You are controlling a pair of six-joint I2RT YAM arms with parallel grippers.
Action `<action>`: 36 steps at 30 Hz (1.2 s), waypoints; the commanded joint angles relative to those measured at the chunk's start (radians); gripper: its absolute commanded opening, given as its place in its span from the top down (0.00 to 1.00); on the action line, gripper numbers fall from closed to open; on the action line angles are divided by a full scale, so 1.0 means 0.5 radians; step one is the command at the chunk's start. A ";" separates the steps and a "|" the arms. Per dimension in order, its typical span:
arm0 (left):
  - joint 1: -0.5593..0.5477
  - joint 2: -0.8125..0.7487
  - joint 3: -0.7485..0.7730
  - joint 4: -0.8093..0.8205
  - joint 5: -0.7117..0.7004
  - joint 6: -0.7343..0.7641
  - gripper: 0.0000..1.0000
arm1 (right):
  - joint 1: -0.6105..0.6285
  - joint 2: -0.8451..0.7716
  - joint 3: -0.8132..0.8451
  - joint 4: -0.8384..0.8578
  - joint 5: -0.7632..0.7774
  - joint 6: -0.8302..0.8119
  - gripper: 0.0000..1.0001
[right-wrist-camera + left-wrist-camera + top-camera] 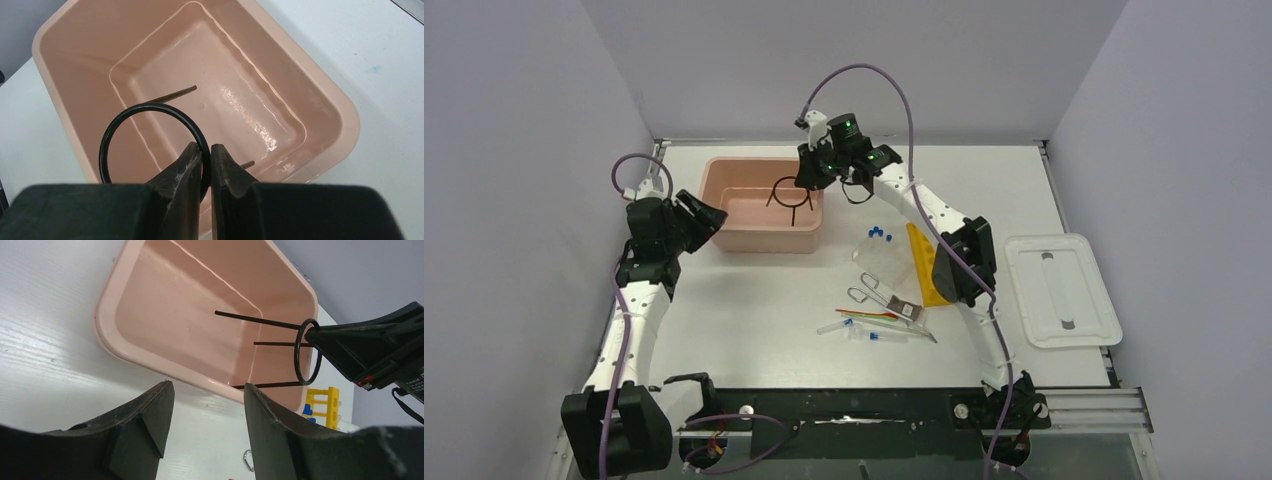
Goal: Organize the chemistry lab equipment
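My right gripper (808, 181) (206, 151) is shut on the black wire ring (790, 191) (150, 106) and holds it over the right part of the pink tub (724, 238). The ring (298, 362) has straight legs that point down into the tub (345, 117). My left gripper (711, 217) (208, 388) stands open and holds nothing, just off the tub's left near corner (106, 335). On the table right of the tub are the clear tube rack (879, 257) with blue-capped tubes (879, 234), the yellow holed rack (921, 262) (326, 405), metal tongs (887, 298) and thin coloured sticks (871, 314).
A white rectangular lid (1061, 292) lies flat at the right side of the table. Loose capped tubes (864, 334) lie near the sticks. The right arm's elbow (964, 262) hangs over the yellow rack. Grey walls close in the table on three sides.
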 commanded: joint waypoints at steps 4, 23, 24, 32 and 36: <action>-0.011 0.109 0.041 0.187 0.091 0.058 0.47 | 0.048 -0.048 0.089 0.076 0.034 -0.055 0.81; -0.072 -0.096 0.172 0.200 0.129 0.232 0.44 | 0.076 -0.825 -0.640 0.555 0.266 -0.114 0.39; -0.092 -0.108 0.181 0.221 0.143 0.261 0.44 | 0.085 -0.905 -0.715 0.579 0.304 -0.121 0.38; -0.709 -0.221 0.159 0.316 0.001 0.664 0.44 | 0.035 -1.593 -1.417 0.552 0.655 -0.167 0.27; -1.132 -0.094 0.269 0.239 -0.061 0.787 0.41 | -0.098 -1.999 -1.914 0.595 0.742 0.033 0.25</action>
